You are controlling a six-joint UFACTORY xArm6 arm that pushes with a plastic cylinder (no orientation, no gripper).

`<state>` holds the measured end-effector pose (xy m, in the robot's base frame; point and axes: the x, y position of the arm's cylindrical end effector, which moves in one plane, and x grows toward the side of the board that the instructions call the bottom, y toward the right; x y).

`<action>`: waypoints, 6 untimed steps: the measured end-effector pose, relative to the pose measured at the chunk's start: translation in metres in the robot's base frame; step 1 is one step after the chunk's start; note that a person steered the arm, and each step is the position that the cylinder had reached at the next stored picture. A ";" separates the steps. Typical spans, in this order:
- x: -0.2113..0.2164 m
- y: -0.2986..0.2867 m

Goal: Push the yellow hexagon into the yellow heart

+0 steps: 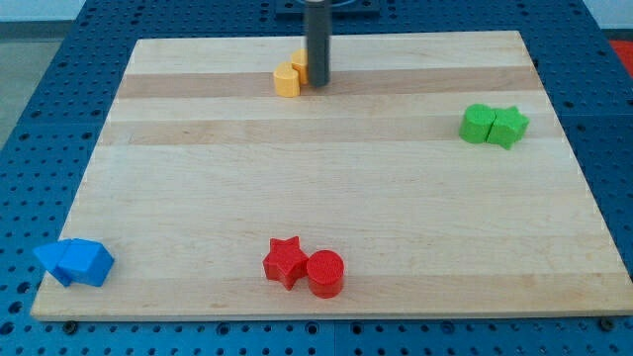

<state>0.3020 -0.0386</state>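
Two yellow blocks sit together near the view's top centre of the wooden board (326, 198). The nearer one (287, 80) looks like the yellow heart. The other, the yellow hexagon (299, 61), touches it at its upper right and is partly hidden by the rod. My tip (316, 83) stands just to the right of both yellow blocks, close to or touching them.
Two green blocks, a rounded one (478, 124) and a star (508, 126), touch at the view's right. A red star (286, 261) and a red cylinder (324, 273) touch at the bottom centre. Two blue blocks (75, 262) sit at the bottom left corner.
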 end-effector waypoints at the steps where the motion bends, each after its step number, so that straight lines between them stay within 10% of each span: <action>1: 0.006 0.009; 4: -0.075 0.055; 6: 0.007 -0.008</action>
